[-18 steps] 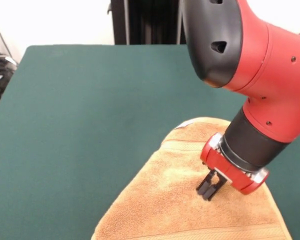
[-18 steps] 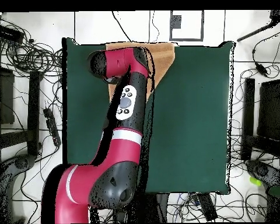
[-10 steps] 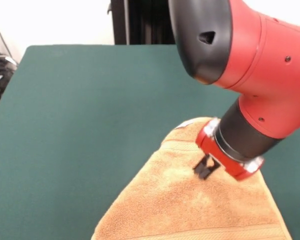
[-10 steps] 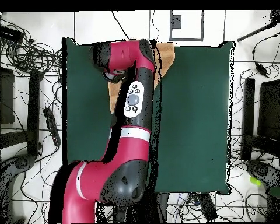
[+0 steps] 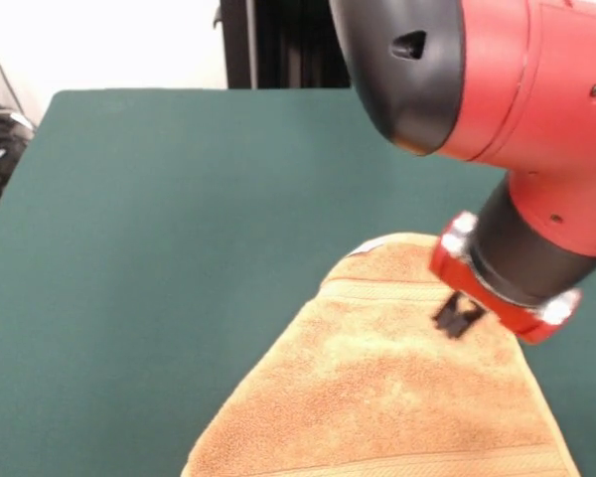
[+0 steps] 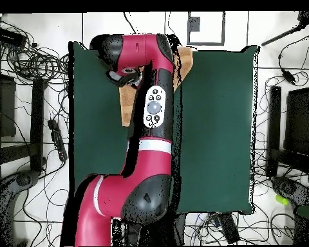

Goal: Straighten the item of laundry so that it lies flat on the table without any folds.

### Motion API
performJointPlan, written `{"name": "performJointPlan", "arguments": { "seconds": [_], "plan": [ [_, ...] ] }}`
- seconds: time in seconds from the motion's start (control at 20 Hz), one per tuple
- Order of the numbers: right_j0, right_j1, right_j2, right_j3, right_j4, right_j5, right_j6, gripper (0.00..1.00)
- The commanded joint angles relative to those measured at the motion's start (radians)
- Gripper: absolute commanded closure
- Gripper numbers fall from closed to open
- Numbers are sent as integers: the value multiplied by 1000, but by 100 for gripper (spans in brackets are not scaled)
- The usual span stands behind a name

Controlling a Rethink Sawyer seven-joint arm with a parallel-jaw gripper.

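The item of laundry (image 5: pixel 368 407), an orange-tan terry towel, lies at the near right of the table (image 5: pixel 179 248) and runs off the picture's bottom edge. A woven stripe band (image 5: pixel 377 290) crosses its far end, and a small white label (image 5: pixel 370 245) shows at its far tip. My gripper (image 5: pixel 459 318) hangs well above the towel's far right part, shut with nothing in it, and it looks blurred. In the overhead view the arm (image 6: pixel 150 116) covers most of the towel (image 6: pixel 125 106). Only strips of it show at the table's top edge (image 6: pixel 185 61).
The dark green table (image 6: pixel 215 128) stretches wide to the left of the towel in the front view. Black stands (image 5: pixel 278 45) rise behind the far edge. Cables and equipment (image 6: pixel 28 58) lie on the floor around the table.
My gripper has lifted off the towel's middle and swung to the right in the front view, toward the towel's far right edge. The towel has kept its shape and place.
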Motion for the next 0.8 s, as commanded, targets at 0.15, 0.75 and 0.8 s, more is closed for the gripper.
{"name": "performJointPlan", "arguments": {
  "seconds": [0.15,0.75,0.8],
  "plan": [
    [-16,170,-168,-102,351,-52,-269,100],
    [-92,184,-728,-137,868,30,-238,100],
    [-96,186,-763,-137,899,30,-236,100]
  ]
}}
